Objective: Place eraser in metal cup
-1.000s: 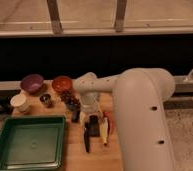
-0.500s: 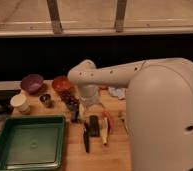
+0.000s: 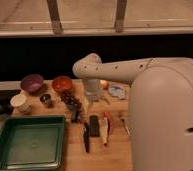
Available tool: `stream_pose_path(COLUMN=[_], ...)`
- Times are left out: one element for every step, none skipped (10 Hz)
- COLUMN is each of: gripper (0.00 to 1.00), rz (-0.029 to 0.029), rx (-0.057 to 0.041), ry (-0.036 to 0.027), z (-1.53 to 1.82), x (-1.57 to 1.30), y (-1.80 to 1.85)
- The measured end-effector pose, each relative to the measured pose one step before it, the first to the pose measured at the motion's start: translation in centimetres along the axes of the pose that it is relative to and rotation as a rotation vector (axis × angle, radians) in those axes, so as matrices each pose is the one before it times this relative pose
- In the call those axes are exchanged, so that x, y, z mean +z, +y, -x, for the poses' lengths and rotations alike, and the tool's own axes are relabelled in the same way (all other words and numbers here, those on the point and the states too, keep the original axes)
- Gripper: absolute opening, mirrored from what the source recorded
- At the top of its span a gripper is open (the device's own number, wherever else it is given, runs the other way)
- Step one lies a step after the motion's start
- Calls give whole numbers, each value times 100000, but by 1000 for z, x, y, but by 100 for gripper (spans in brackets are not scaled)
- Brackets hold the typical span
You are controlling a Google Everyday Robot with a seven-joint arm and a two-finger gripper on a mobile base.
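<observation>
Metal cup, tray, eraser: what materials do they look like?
Metal cup: likely metal, dark glossy glints. Tray: probably plastic, uniform green, slight sheen. Eraser: rubber-like, matte black, no highlights. Gripper hovers above the table behind the eraser, fingers open.

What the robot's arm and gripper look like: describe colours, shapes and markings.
The arm is a thick, smooth, cream-white shell with rounded, bulbous joints and a few small dark dots in a row along the forearm. No loose cables show. The gripper is narrower and greyer than the arm, and it is above the middle of the wooden table.
</observation>
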Motion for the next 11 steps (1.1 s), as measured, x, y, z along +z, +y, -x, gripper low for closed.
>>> stream_pose_path(gripper=[74, 74, 74, 74, 74, 74, 74, 74, 74, 74, 74], rz=[564, 828, 960, 937, 878, 1011, 339, -507, -1209, -1840, -1934], rx=[812, 251, -191, -449, -347, -326, -137, -297, 394, 352, 308], ry=[929, 1242, 1391, 1737, 1329, 1675, 1022, 471, 183, -133, -446], z=[591, 802, 842, 814, 615, 674, 339, 93, -189, -339, -294], x=[1466, 2005, 2102, 1964, 1244, 1267, 691, 168, -139, -256, -316], y=[-639, -329, -64, 66, 66, 112, 198, 349, 450, 650, 605])
